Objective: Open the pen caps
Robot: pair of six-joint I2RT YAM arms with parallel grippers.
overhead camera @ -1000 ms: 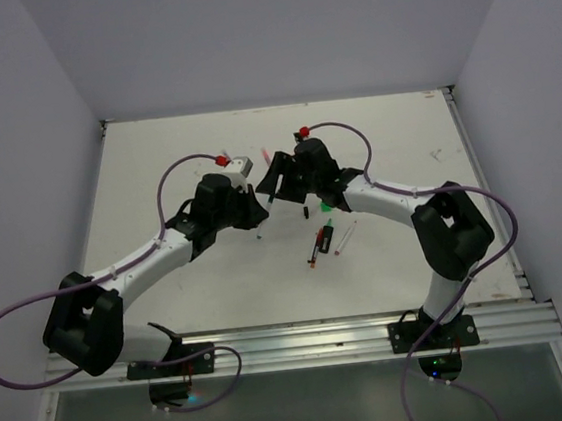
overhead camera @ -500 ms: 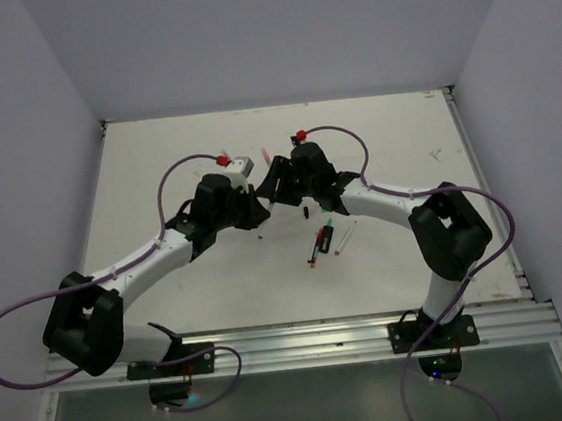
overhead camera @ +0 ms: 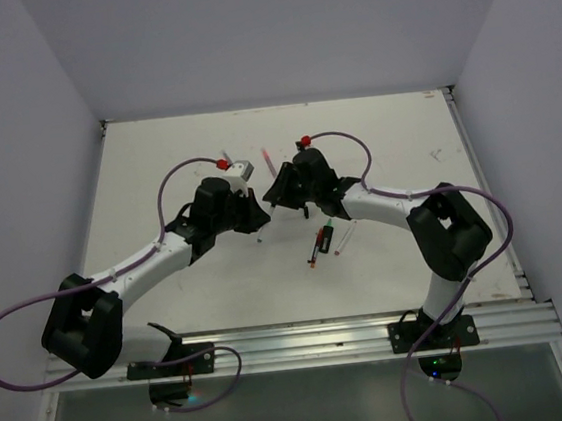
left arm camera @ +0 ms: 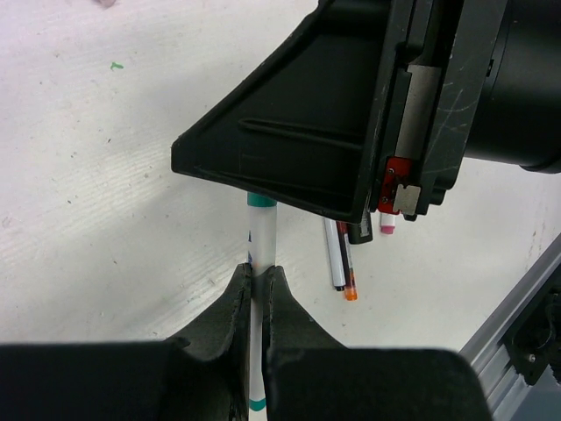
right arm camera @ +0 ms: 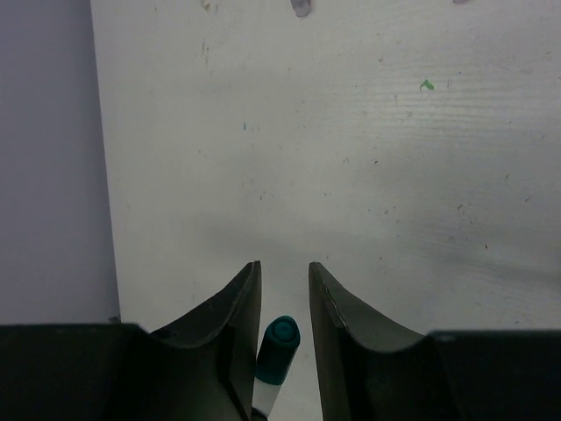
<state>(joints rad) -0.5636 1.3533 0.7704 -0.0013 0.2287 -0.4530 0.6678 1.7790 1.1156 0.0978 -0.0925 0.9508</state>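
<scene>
Left gripper: shut tight on the thin white plastic pen with teal bands. Black fingers pressed against both sides of the barrel, no gap visible. Held over the flat white table top near the middle of the scene, barrel pointing away from the left wrist toward the right gripper.

Right gripper: narrowly parted, set around the far end of the same pen. Short teal plastic cap seated on that end, between the two black fingers and close beside the one on the left of the right wrist view. A slit of table visible on the cap's other side. Contact between fingers and cap: cannot tell.

Small cluster of loose thin pens: lying flat on the table, just right of the two grippers and nearer. Seen from the left wrist as one with an orange-red tip, one dark, and one with a pink end, side by side.

Single pink pen: lying on the table farther back, beyond the grippers.
</scene>
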